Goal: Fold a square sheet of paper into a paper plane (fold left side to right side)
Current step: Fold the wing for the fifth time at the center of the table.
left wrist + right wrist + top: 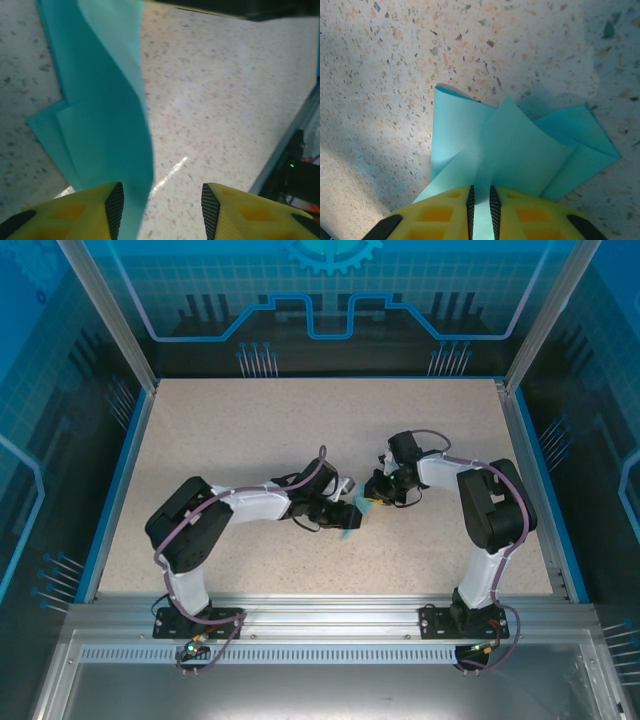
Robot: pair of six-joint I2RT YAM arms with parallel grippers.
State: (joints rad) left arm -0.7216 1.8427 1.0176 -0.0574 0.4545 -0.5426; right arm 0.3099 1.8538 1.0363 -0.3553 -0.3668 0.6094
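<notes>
The light-blue sheet of paper (520, 150), creased into several overlapping flaps with one pointed corner, lies near the middle of the speckled surface (250, 430). The right tool (481, 192), at its 1 o'clock, is slightly open over it. The left tool (162, 202), at its 9 o'clock, stands wide, with the paper brushing one finger (107, 205).

light-blue paper (351, 527) | table (250, 430) centre | between left jaws and right jaws
</notes>
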